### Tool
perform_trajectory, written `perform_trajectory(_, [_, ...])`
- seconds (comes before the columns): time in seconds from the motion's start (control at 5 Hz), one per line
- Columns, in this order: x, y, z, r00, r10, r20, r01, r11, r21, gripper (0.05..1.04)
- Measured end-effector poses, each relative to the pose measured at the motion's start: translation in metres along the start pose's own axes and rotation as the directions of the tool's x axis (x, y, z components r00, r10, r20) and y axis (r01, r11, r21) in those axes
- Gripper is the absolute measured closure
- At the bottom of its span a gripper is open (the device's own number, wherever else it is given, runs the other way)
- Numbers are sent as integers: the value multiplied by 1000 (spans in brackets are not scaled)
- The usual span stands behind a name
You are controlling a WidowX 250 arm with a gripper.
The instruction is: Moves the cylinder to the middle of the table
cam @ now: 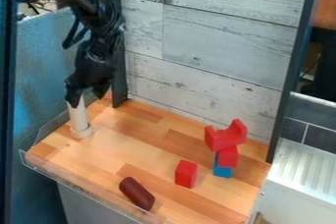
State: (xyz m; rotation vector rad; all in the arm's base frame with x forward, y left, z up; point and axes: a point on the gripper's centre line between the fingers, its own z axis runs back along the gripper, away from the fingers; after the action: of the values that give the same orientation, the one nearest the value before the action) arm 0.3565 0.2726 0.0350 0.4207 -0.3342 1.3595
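"Use the lone red wooden-looking block (185, 175) as your landmark. Where's the gripper?"

"The black two-finger gripper (87, 96) hangs well behind the block and to its left, at the top of an upright off-white cylinder with a wider round foot (78, 119). Its jaws are apart. I can't tell whether either one touches the cylinder."

"Any other cylinder?"

"Yes, a dark brown one with a smooth surface (137, 193), lying on its side in front of the block, to the left. I can't tell which of the two the task means."

"And to the block's right?"

"A small stack, slightly behind: a blue block (222, 170) at the bottom, a second red block (228, 156) above it, and a red U-shaped piece (227, 135) on top, tilted."
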Motion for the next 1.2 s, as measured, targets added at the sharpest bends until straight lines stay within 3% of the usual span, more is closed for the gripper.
perform_trajectory(0.4, [7,-6,-7,998,54,-14,-53,997,53,83])
perform_trajectory(0.8, [20,3,-15,988,133,-74,-124,986,114,126])
perform_trajectory(1.0, [21,5,-16,990,112,-91,-103,989,106,405])
perform_trajectory(1.2, [17,7,-11,990,84,-114,-75,994,77,539])
